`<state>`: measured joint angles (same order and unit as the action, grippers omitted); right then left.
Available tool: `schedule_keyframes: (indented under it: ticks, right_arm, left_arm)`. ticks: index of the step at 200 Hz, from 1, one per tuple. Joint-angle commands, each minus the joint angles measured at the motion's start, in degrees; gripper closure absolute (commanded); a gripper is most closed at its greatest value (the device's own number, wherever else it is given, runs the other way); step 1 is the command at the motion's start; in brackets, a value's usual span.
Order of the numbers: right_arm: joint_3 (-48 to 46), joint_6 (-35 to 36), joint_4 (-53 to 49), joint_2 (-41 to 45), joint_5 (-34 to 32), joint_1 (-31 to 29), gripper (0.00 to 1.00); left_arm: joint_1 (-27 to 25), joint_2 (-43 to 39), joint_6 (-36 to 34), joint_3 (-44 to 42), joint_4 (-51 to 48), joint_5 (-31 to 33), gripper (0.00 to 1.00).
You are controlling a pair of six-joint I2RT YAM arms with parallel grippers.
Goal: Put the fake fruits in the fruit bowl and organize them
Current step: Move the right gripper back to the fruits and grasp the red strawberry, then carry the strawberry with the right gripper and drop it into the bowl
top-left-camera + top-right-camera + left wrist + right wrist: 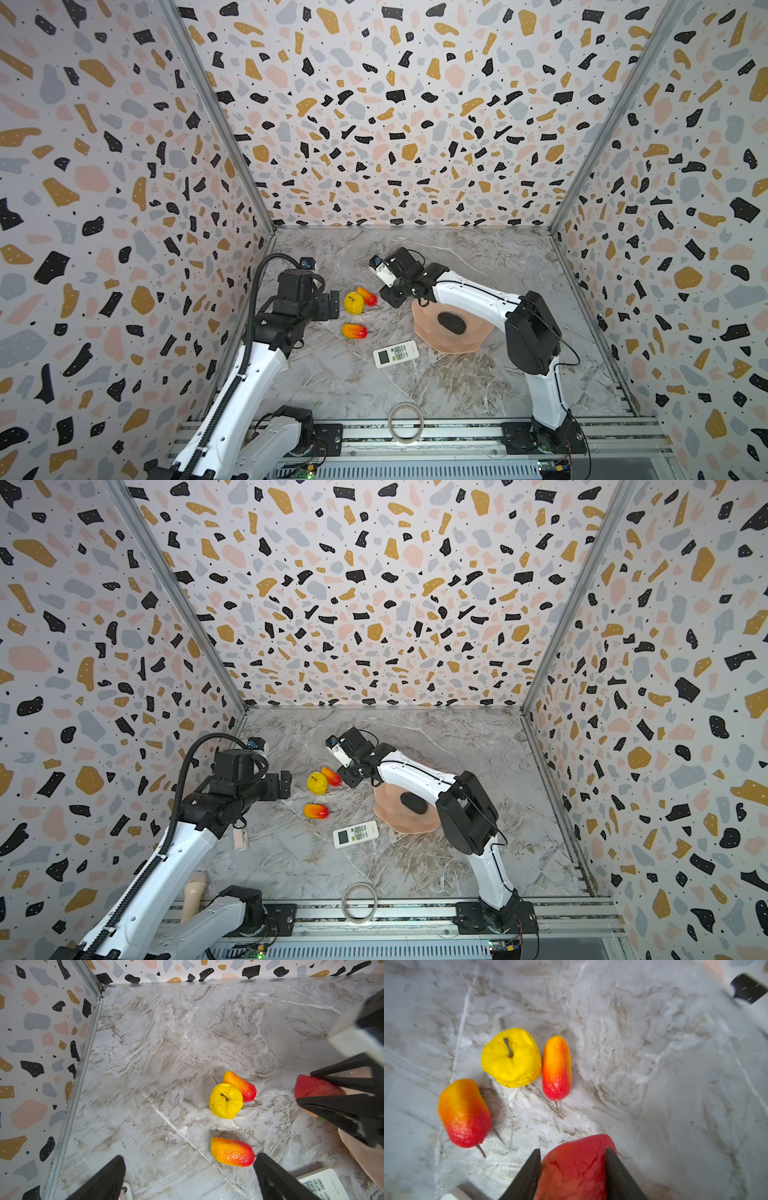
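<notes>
**Your surface [478,266]: where things lie**

You'll find the fruit bowl [455,345] right of centre, oval fruit [451,323] in it. Left of it, round fruit [353,303] touches far oblong fruit [367,296] behind; near oblong fruit [354,331] lies in front, apart. Strawberry [575,1169] sits in the right claw [572,1152], between these and the bowl. Remote [395,354] lies before the bowl's left side; ring [390,422] at the front edge.

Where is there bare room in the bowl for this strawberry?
Bare bowl floor lies between the dark fruit and the rim facing the remote. The right arm overhangs its far side. Crowded: the yellow fruit touches an oblong one, close beside the right gripper.
</notes>
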<state>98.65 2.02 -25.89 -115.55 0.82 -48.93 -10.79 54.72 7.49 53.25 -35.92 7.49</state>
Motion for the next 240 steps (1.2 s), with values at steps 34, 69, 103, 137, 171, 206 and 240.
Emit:
schedule_keyframes:
  ticks: [34, 69, 103, 137, 171, 206, 240]
  right_arm:
    - [-9.2, -0.69, -1.83, 12.63, -4.19, 2.53, 0.72]
    - [-19.72, -2.33, 0.34, 18.66, -4.07, 6.01, 0.72]
    - [-26.69, -2.52, 3.56, 19.38, -1.18, 7.19, 0.72]
    - [-28.91, -1.92, 6.83, 15.99, 0.23, 7.83, 0.72]
    - [-28.0, -1.4, 9.12, 12.64, 0.41, 8.11, 0.72]
    - [-26.52, -1.1, 9.3, 10.17, -0.55, 8.15, 0.7]
    - [-25.99, -0.96, 7.89, 11.39, -1.05, 8.15, 0.46]
  left_arm:
    - [-0.2, -1.75, -0.3, 0.97, 0.52, -0.55, 0.0]
    - [-0.2, -2.07, -0.27, 1.06, 0.26, -0.76, 0.0]
    - [-0.2, -2.23, -0.2, 1.07, 0.17, -0.89, 0.0]
    - [-0.2, -1.79, 0.04, 1.06, 0.24, -1.15, 0.0]
    - [-0.24, -2.15, 0.1, 1.32, -0.24, -0.64, 0.0]
    - [-0.2, -2.05, 0.14, 1.33, -0.46, -0.63, 0.0]
    - [-0.25, -2.08, 0.14, 1.33, -0.47, -0.54, 0.0]
